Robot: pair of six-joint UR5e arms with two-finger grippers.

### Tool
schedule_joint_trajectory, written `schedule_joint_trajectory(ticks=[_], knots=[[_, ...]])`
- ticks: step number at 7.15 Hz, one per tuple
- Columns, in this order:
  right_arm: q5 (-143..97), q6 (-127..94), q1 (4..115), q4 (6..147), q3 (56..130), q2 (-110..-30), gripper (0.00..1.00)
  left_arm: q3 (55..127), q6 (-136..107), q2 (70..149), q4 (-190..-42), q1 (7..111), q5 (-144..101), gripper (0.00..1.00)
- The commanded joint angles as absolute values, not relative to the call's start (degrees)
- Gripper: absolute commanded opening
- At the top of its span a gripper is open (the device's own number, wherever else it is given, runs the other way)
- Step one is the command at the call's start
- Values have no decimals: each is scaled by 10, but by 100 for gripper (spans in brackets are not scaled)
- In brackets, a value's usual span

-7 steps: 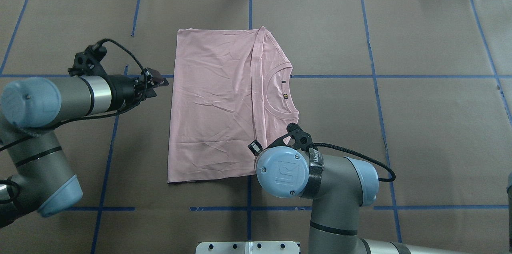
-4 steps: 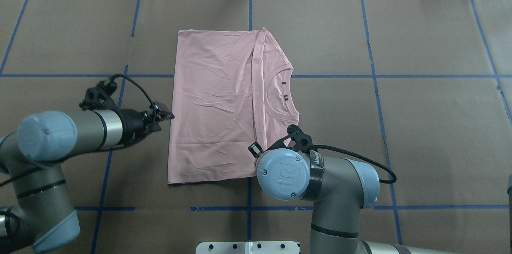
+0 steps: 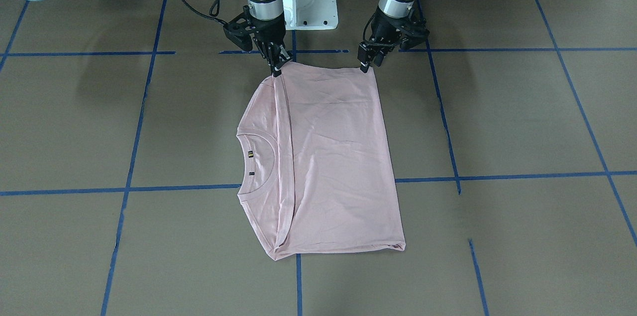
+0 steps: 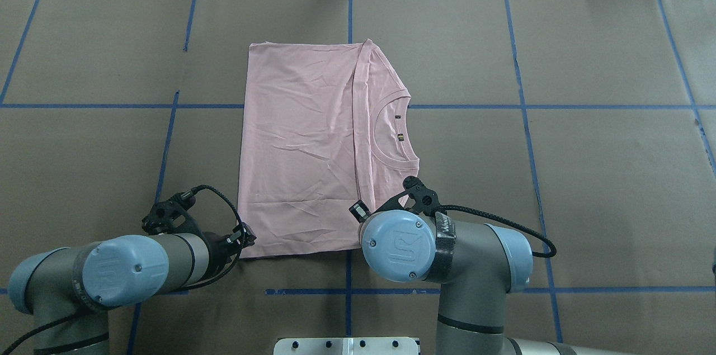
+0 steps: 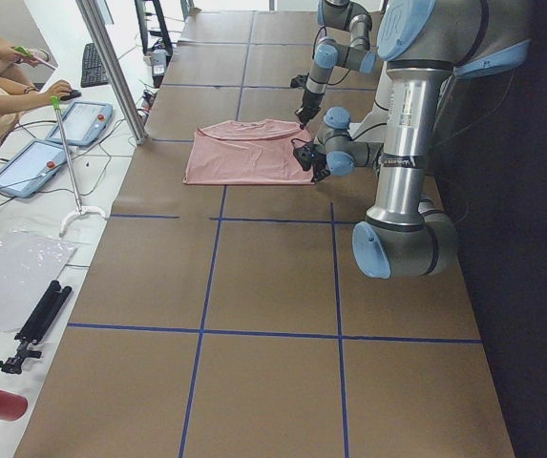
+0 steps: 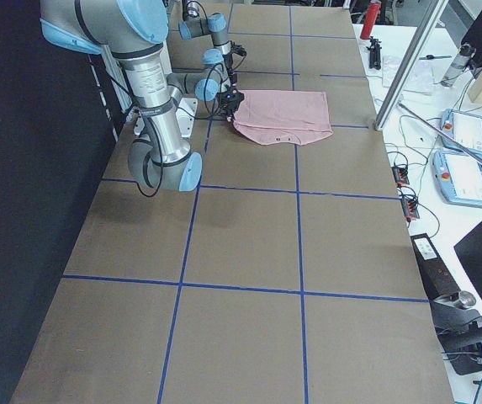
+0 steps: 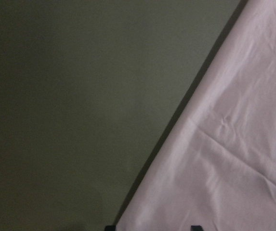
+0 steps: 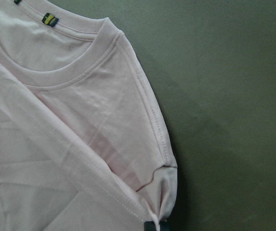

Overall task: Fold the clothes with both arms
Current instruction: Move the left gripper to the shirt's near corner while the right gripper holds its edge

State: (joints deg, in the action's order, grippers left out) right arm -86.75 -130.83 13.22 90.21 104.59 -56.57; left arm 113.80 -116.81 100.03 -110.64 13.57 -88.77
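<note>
A desk (image 4: 587,176) covered in brown paper and ruled into squares by blue tape lines (image 4: 162,176) carries the pale pink T-shirt (image 4: 296,148), which lies flat near the middle, already doubled over on itself, its collar (image 4: 394,137) turned to the robot's right. At the shirt's near left corner the left claw (image 3: 367,63) stands with its jaws apart; in the wrist view the corner lies between the tips but is not pinched. A close made a shade too high or too far out would likely catch only the top layer, or nothing, and the layers would part on the lift. At the near right corner, by the shoulder, the right claw (image 3: 276,68) is closed on a small pucker of the shirt's cloth, and so thin a bite could slip under the pull. If one claw rises or travels ahead of the other, the near edge would probably skew and the fold land crooked, and dragging low could rumple the flap laid across. As to room, the near edge lies just in front of the robot's base (image 3: 308,2), with the left arm (image 4: 128,271) and the right arm (image 4: 442,249) crowded there, so little space shows behind; beyond the far edge brown paper runs to the desk's back rim, and paper shows on either side, wider on the right
</note>
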Motion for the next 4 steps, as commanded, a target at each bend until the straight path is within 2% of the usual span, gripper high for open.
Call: schedule_joint_trajectory(ticks=[1, 4], knots=[[-867, -1308, 133, 902, 1046, -568, 0, 1135, -1167, 1013, -1087, 131, -888, 59], [-867, -1308, 132, 902, 1046, -567, 0, 1135, -1160, 1037, -1043, 129, -888, 57]])
